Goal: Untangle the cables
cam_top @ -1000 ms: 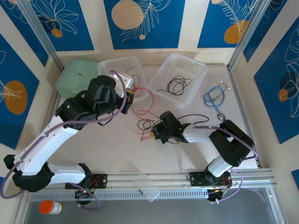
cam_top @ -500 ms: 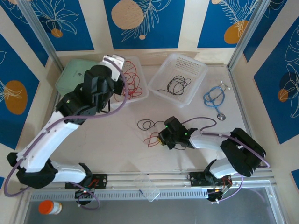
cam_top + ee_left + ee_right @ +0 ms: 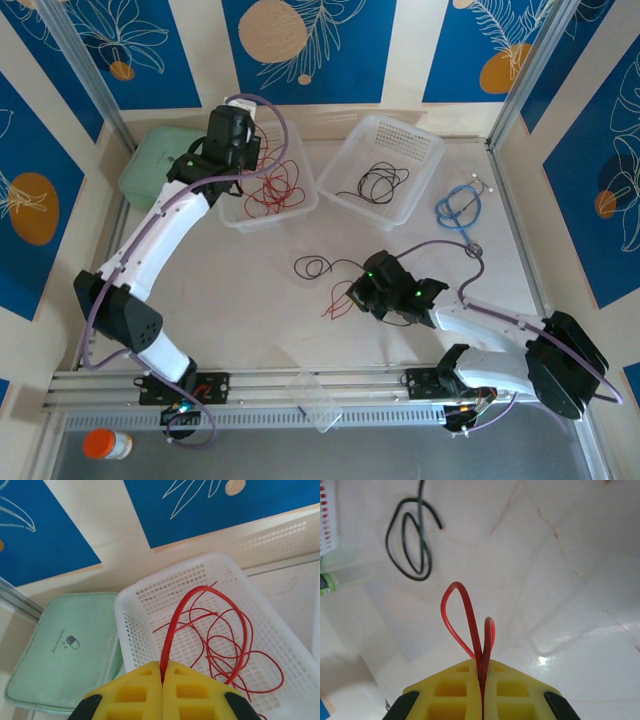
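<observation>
Left claw (image 3: 162, 669): closed, pinching one end of the long red cable (image 3: 220, 630); poised over the far rim of the left basket (image 3: 125, 615).

Right claw (image 3: 481, 669): closed, gripping the short red cable (image 3: 462, 615) by its doubled loop; low over the surface (image 3: 230, 290), right of centre.

Changed within the last second:
- Long red cable: a second ago stretched from the left claw down to a knot of red and black beside the right claw; now drawn clear and heaped inside the left basket.
- Right claw: shifted toward the near right, short red cable carried along.
- Loose black cable (image 3: 315, 267): left alone on the surface, apart from the short red cable in the right wrist view.

Meaning for the task, as a judgement: knot apparently undone, long red piece sorted. Likely remaining: letting go of it, then placing the short red and the loose black.

Count:
- Claws: two, both closed.
- Red cables: two; one in the left basket, one in the right claw.
- Black cables: two lots; one loose on the surface, one black coil (image 3: 378, 182) in the right basket (image 3: 420, 140), strand number unreadable.
- Baskets: two, white, side by side at the far edge.
- Green pouch (image 3: 150, 170): one, left of the left basket.
- Blue looped cord (image 3: 458, 208): one, far right.
</observation>
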### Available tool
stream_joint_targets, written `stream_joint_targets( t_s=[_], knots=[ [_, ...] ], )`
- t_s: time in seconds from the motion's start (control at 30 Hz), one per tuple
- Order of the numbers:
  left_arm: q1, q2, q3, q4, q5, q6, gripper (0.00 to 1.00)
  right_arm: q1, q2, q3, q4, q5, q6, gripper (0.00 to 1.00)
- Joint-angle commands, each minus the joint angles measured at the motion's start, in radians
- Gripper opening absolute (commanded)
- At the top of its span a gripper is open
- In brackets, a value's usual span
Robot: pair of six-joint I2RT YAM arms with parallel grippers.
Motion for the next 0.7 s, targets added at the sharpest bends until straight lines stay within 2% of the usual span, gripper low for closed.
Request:
stream_joint_targets(
  t_s=[0.0, 0.3, 0.63, 0.67],
  knots=[
    [0.037, 0.031, -0.023, 0.087, 0.071, -0.037, 0.00, -0.012, -0.062, 0.030, -0.082, 0.005, -0.094, 0.00],
    [0.121, 0.205, -0.049, 0.147, 0.190, -0.123, 0.00, -0.048, -0.187, 0.155, -0.230, -0.033, -0.269, 0.00],
    [0.143, 0.358, -0.088, 0.210, 0.236, -0.186, 0.00, -0.054, -0.204, 0.260, -0.301, -0.079, -0.394, 0.00],
    [0.143, 0.367, -0.095, 0.212, 0.242, -0.195, 0.03, -0.054, -0.204, 0.270, -0.310, -0.078, -0.406, 0.00]
  ],
)
